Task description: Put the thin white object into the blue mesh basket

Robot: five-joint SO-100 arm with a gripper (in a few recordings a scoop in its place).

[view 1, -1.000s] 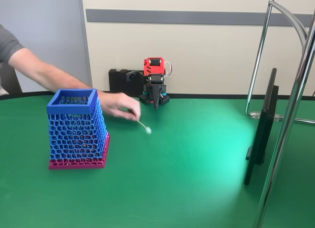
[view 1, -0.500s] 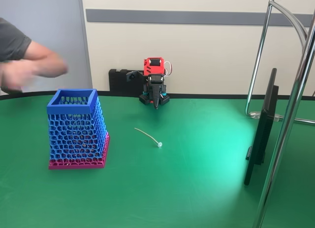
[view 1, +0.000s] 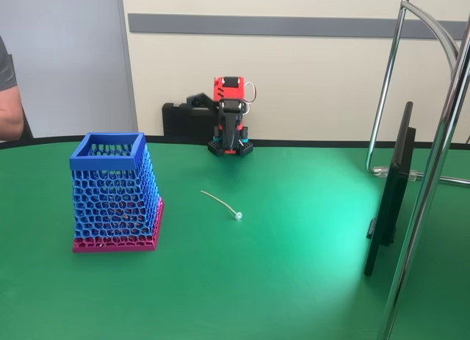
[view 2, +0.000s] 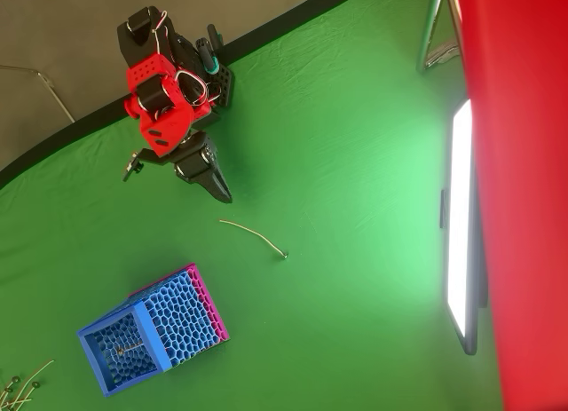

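Note:
The thin white object (view 1: 220, 204) lies flat on the green table, its bud tip pointing toward the front right. In the overhead view the thin white object (view 2: 253, 235) is a slightly curved stick just below the gripper's tip. The blue mesh basket (view 1: 108, 153) stands upright on its pink base at the left, a short way from the stick. From above, the basket (view 2: 98, 333) has a thin stick inside it. My gripper (view 2: 224, 195) is black, shut and holds nothing. It points down toward the table from the red arm (view 1: 230, 109) at the back edge.
A person's arm (view 1: 7, 98) shows at the far left edge. A black monitor (view 1: 389, 193) stands edge-on at the right, beside chrome stand poles (view 1: 429, 193). Several more thin sticks (view 2: 18, 384) lie left of the basket in the overhead view.
The person's hand set the stick down on the table and withdrew to the left edge. The arm's gripper has lifted slightly from its folded pose. The stick has stayed put for the last half second.

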